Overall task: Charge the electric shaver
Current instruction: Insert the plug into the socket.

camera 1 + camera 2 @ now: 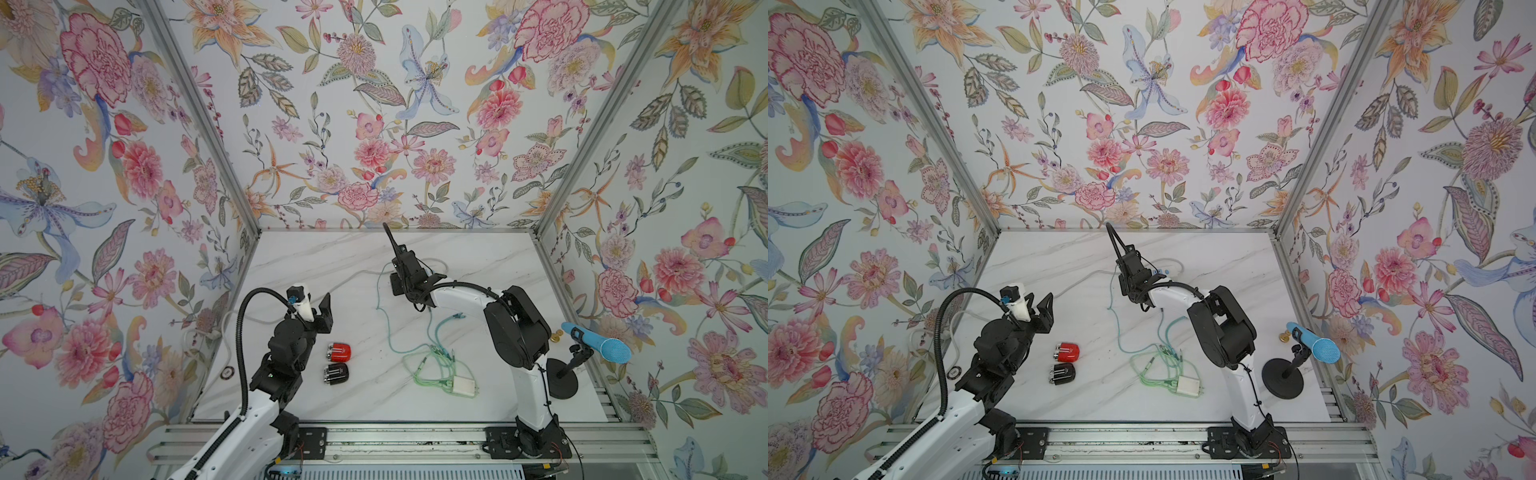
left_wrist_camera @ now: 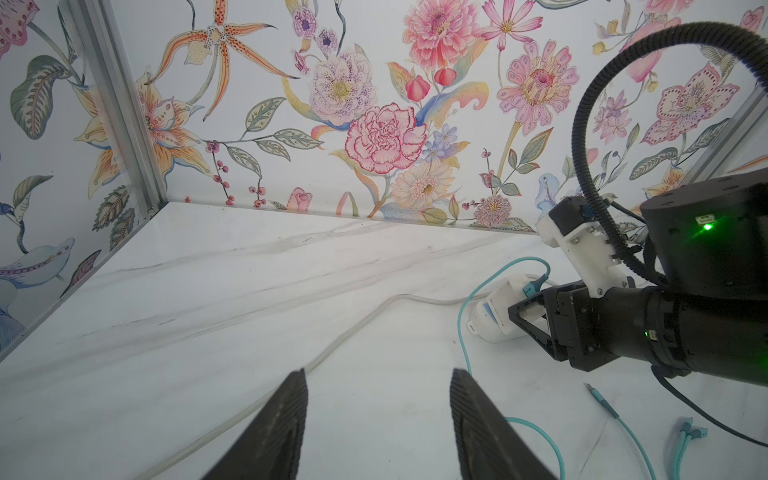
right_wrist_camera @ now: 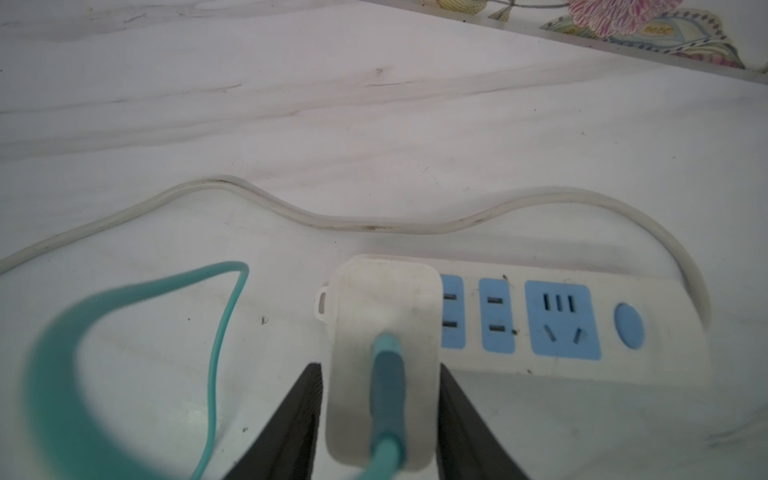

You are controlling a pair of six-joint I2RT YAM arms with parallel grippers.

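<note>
Right claw (image 3: 379, 368) straddles rounded white plastic adapter (image 3: 386, 299) on blue-white power strip (image 3: 557, 320), grip unclear; left claw (image 2: 378, 371) wide over smooth marble desk (image 2: 208, 291)

table (image 1: 498, 257): white marble-look top with grey veins.
red shaver (image 1: 338, 352): landmark; lies on its side.
black shaver (image 1: 336, 373): just beside the red shaver, nearer the front rail.
green cable (image 1: 440, 354): loose tangle right of the red shaver.
white adapter (image 1: 460, 386): at the tangle's front edge.
power strip (image 3: 582, 320): well behind the red shaver; white cord (image 3: 291, 212) trails from it.
microphone stand base (image 1: 562, 379): far right of the red shaver.
</note>
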